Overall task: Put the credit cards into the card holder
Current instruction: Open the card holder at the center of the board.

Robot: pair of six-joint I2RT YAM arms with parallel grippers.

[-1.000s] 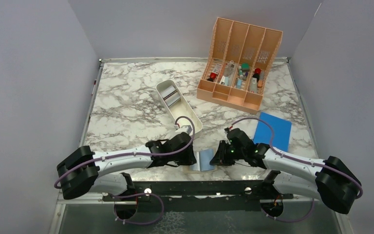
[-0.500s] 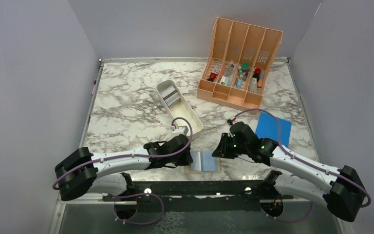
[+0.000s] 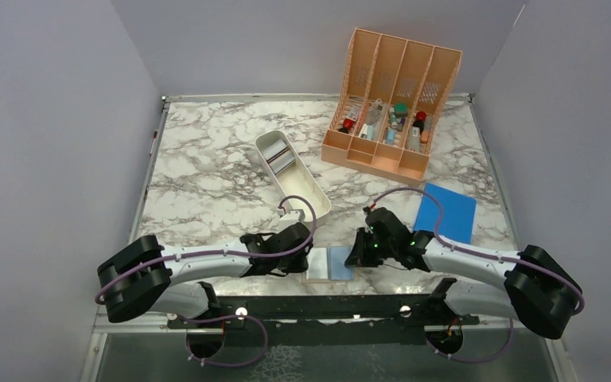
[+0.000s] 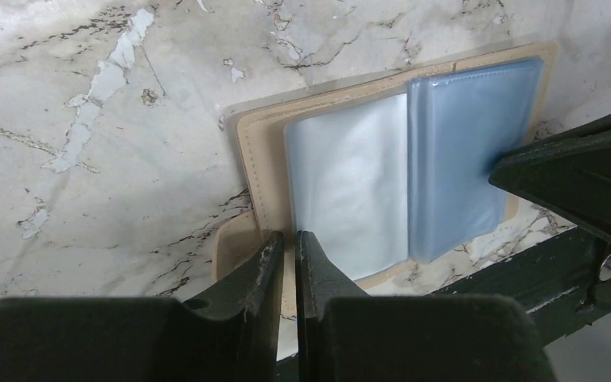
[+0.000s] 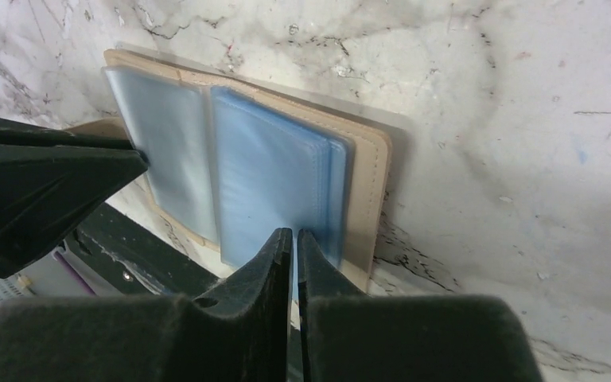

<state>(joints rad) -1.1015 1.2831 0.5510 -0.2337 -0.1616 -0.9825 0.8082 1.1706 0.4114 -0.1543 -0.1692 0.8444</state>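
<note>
Both the left gripper and right gripper, fingers pressed together, are touching the card holder at their tips, apparently pinning it open.

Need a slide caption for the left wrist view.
Left gripper nearly shut at the near edge of the open card holder; right gripper touches its blue sleeves.

No writing, brand or number can be read on the card holder or elsewhere.
</note>
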